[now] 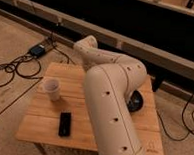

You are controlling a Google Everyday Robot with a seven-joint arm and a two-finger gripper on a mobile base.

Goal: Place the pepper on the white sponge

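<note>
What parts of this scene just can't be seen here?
- Gripper: hidden in the camera view behind the robot's own arm.
- Pepper and white sponge: not visible, probably behind that arm.
- Dark round object: partly covered by the arm.
- Table: middle blocked; cup and black device show.

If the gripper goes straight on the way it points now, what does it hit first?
Hard to tell: the gripper is hidden behind the arm, over the table's far side. If it points down, probably the table itself.
</note>
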